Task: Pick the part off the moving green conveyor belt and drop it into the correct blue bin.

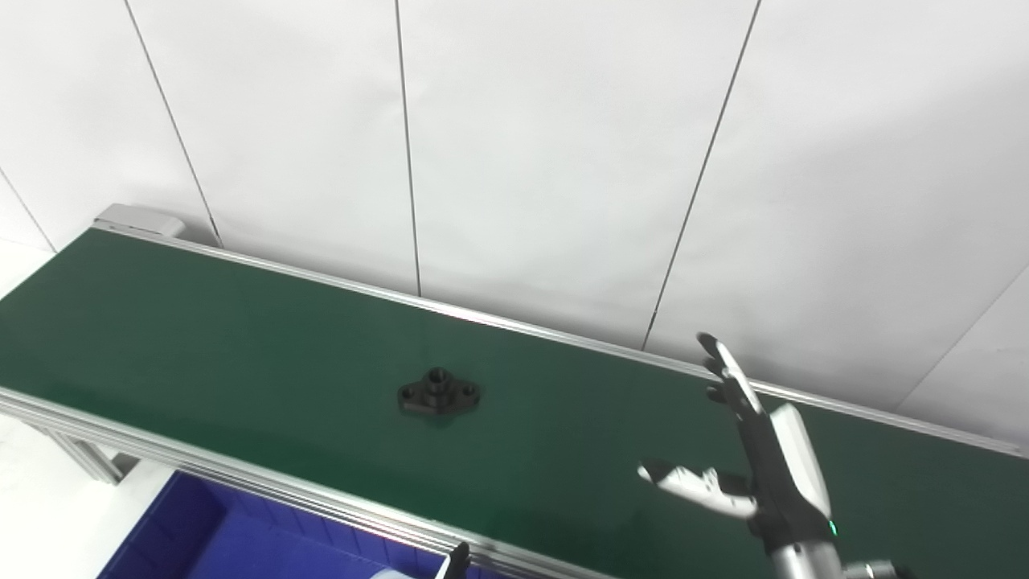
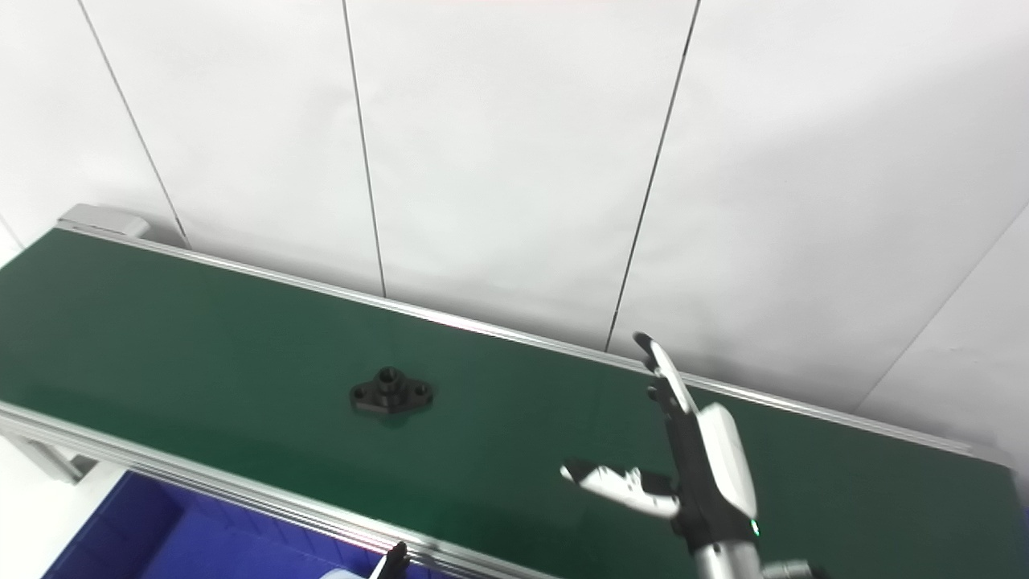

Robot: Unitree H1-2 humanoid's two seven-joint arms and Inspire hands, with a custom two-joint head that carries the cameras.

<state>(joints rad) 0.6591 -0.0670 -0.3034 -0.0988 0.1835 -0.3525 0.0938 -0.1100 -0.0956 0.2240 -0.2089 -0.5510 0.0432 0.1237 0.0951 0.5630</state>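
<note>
A small black flanged part (image 1: 439, 392) with a raised hub and two bolt ears lies flat near the middle of the green conveyor belt (image 1: 201, 338). My right hand (image 1: 756, 458) is raised over the right part of the belt, open and empty, fingers pointing up and thumb spread to the left. It is well to the right of the part. Only a dark fingertip of my left hand (image 1: 458, 556) shows at the bottom edge, below the belt's near rail.
A blue bin (image 1: 233, 539) sits below the belt's near aluminium rail at the bottom left. A white panelled wall rises behind the far rail. The belt's end cap (image 1: 137, 219) is at the far left.
</note>
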